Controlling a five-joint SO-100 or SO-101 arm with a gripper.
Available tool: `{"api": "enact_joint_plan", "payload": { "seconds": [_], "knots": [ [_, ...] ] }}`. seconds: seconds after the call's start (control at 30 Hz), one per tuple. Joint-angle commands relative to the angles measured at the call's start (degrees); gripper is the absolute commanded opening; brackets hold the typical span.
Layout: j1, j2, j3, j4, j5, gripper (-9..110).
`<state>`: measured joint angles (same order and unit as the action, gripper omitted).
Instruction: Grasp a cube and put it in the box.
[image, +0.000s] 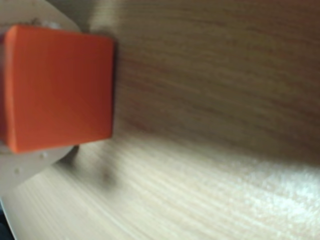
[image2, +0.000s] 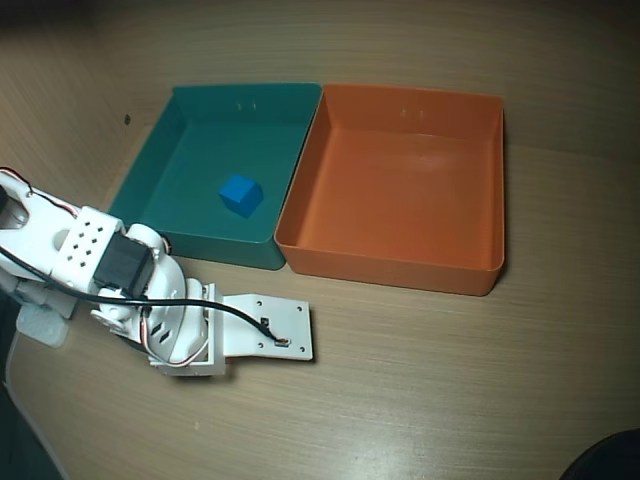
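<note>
Filling the wrist view's left, the cube (image: 57, 87) sat clamped in the gripper (image2: 268, 328), low over the table (image2: 450, 380) just near of the box (image2: 390, 265), whose near wall could snag it unless lifted first.

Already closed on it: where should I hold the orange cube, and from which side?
Hold the orange cube across two opposite flat faces, at mid-height, from above. It is already clamped in the gripper, just over the table, and its plain parallel sides suit a centred pinch.
</note>
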<state>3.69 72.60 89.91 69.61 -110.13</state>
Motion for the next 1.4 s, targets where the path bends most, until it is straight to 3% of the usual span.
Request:
{"api": "enact_joint_plan", "payload": {
  "seconds": [0.0, 0.73, 1.07, 1.37],
  "knots": [
    [0.79, 6.42, -1.49, 0.35, 0.18, -6],
    [-3.43, 28.39, -1.49, -0.44, 0.00, -6],
    [-8.26, 27.77, -1.41, -11.69, 0.35, -6],
    [-14.85, 27.42, -5.63, -12.57, 10.37, -6]
  ]
}}
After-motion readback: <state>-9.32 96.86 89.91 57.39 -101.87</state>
